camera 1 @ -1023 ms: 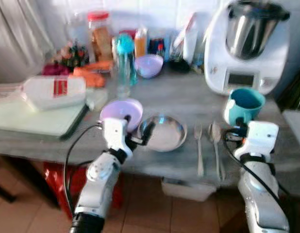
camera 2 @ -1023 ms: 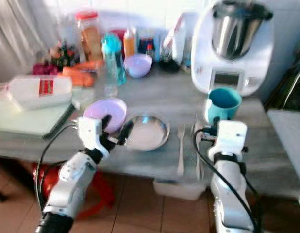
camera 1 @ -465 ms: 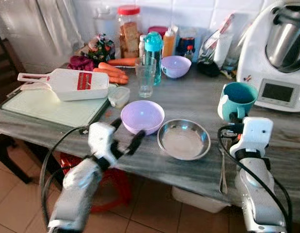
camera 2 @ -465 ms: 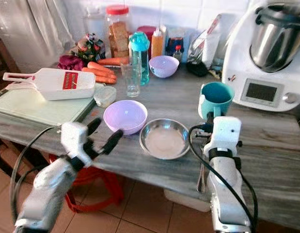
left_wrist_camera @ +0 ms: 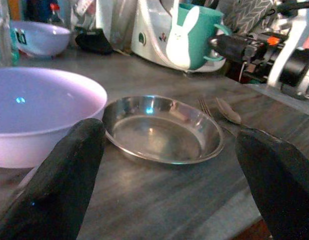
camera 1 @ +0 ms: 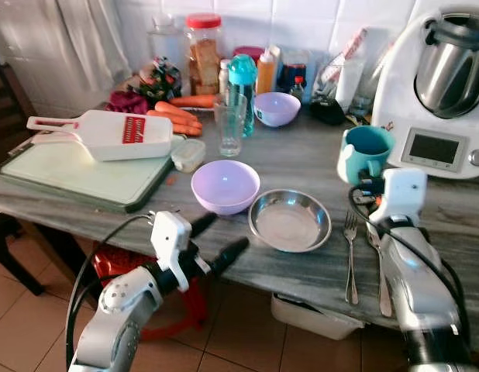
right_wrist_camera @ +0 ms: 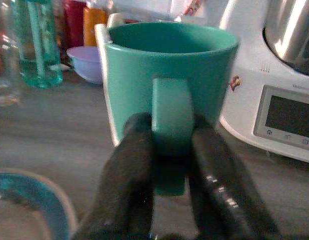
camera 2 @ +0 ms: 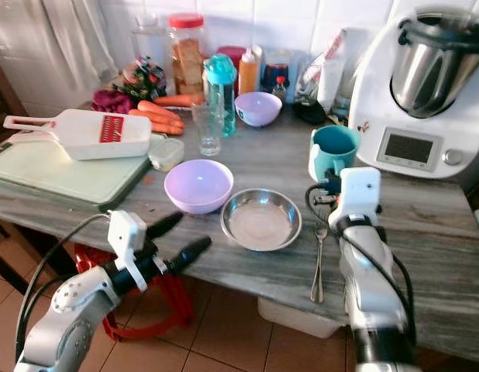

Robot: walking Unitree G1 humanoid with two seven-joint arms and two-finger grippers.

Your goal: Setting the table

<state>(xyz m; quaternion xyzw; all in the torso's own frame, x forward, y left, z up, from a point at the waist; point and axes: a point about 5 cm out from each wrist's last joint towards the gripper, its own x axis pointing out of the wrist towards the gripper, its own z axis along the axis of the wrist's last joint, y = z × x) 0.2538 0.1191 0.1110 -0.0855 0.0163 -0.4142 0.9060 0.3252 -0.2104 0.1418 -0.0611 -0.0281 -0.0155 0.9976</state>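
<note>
At a grey marbled counter (camera 1: pixel 301 167) crowded with kitchen gear, we hold the teal mug (camera 1: pixel 365 152) by its handle: the right gripper (right_wrist_camera: pixel 167 145) has its two black fingers (right_wrist_camera: pixel 132 160) pressed on either side of the handle's flat strap, the mug upright just in front of the white food processor (camera 1: pixel 437 85).

To place it well, we judge the grip should stay firm and the mug level, set down clear of the fork (camera 1: pixel 349 256) and spoon (camera 1: pixel 377 260) that lie side by side on the counter right of the steel plate (camera 1: pixel 290 221). The wrist should not twist, since the hold is on the handle alone and the cup's weight hangs forward of the fingers.

The handle sits squarely between the fingers, the mug's body beyond their tips and its rim above them.

Our left gripper (camera 1: pixel 212 242) hovers at the counter's near edge with its fingers spread wide and nothing between them, pointing toward the lilac bowl (camera 1: pixel 225 184) and the steel plate, which stand almost touching.
</note>
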